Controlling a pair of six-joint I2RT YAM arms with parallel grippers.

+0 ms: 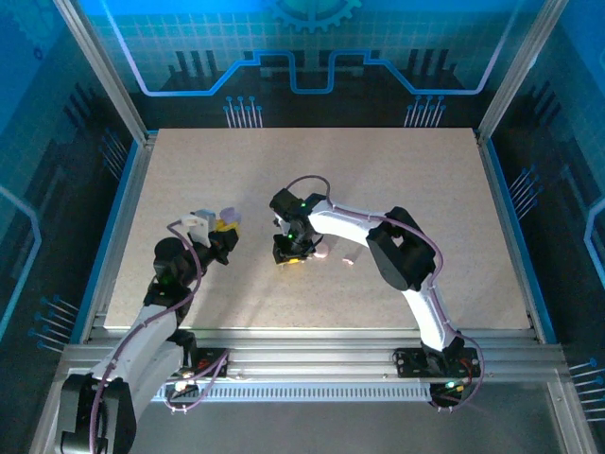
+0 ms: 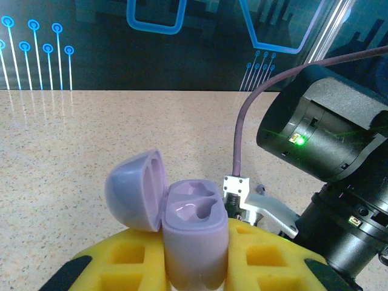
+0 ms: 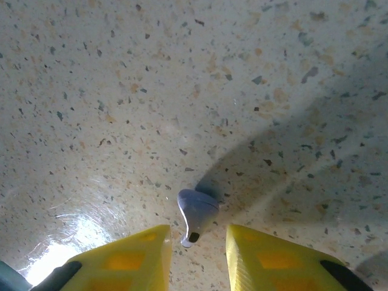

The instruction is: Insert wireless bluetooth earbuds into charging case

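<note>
The right tool (image 3: pixel 198 235) points straight down at the counter (image 3: pixel 121 91). Its yellow fingers (image 3: pixel 130 260) are narrow but apart, and a lilac earbud (image 3: pixel 196 213) lies on the counter in the gap, touching neither finger as far as I can tell. The bud sits slightly nearer the left finger, with its rounded head far and its stem near. If the fingers meet that curved head unevenly, it could roll or squirt out from between them. A pinch on the thin stem alone might let it swivel, leaving it turned wrong for its well.

To the left, the left tool (image 2: pixel 194 257) is clamped on the lilac charging case (image 2: pixel 194 224) and holds it upright. The lid (image 2: pixel 136 188) is swung open to the left, and both wells look empty. The right arm's wrist (image 2: pixel 321 127) is close by on the case's right. A careless carry across could knock the lid or tilt the case in its grip, and a tilted case would make the bud miss its well.
</note>
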